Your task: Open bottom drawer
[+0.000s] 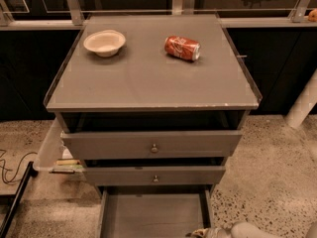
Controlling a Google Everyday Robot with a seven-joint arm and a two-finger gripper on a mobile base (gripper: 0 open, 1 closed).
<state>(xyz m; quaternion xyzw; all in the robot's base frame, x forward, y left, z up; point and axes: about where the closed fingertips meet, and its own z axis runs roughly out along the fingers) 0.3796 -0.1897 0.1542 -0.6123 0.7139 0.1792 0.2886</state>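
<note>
The grey cabinet [148,78] stands in the middle of the camera view with three drawers. The bottom drawer [153,214] is pulled far out toward me, and its plain grey interior is in view; its front and knob are cut off by the lower edge. The top drawer [153,144] and middle drawer [154,175] stick out slightly, each with a small round knob. My gripper [202,233] is at the bottom edge, by the right front corner of the bottom drawer, mostly cut off.
On the cabinet top lie a beige bowl [104,42] at the left and a red soda can [182,48] on its side at the right. A tray with papers [57,155] sticks out at the cabinet's left. A black cable [12,170] lies on the speckled floor.
</note>
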